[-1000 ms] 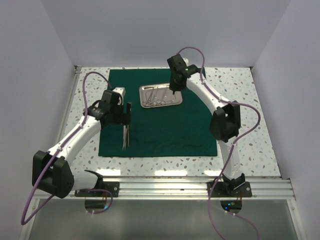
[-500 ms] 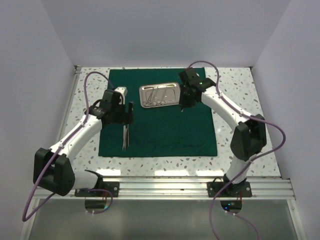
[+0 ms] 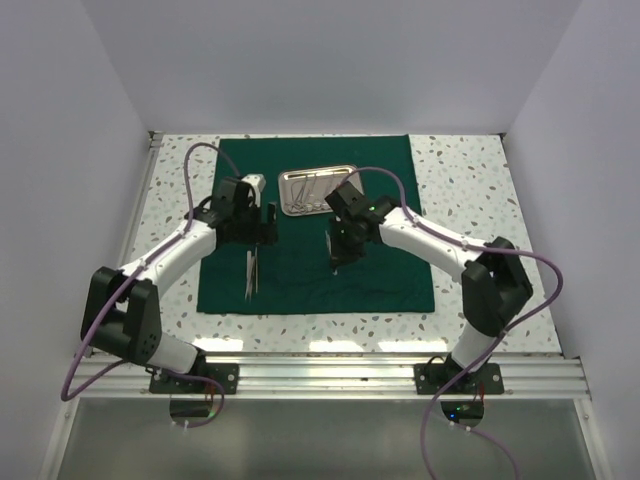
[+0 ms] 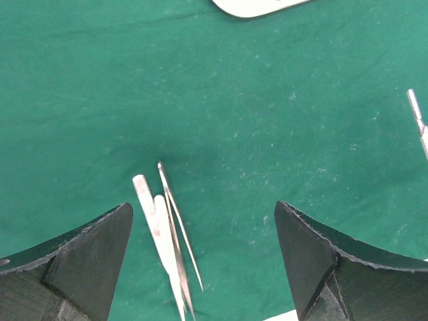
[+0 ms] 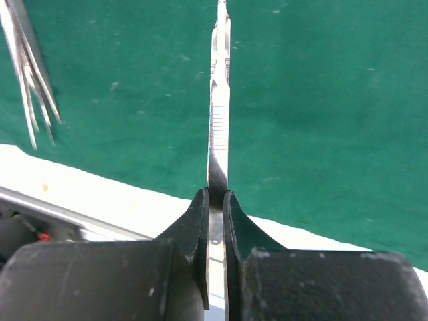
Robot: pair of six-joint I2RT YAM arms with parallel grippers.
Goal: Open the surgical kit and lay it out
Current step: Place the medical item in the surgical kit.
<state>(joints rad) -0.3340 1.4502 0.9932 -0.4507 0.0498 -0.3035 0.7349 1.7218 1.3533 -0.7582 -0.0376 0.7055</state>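
Top external view: green cloth spread flat at centre frame; steel tray at its upper middle, instruments inside; tweezers lying on the cloth at left; left gripper just above them in frame, jaws wide, holding nothing; right gripper at centre, clamped on a slim silver tool over the cloth.

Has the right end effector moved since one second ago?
Yes. The right end effector left the steel tray and came toward the arm bases; it is now over the green cloth, shut on a slim silver instrument.
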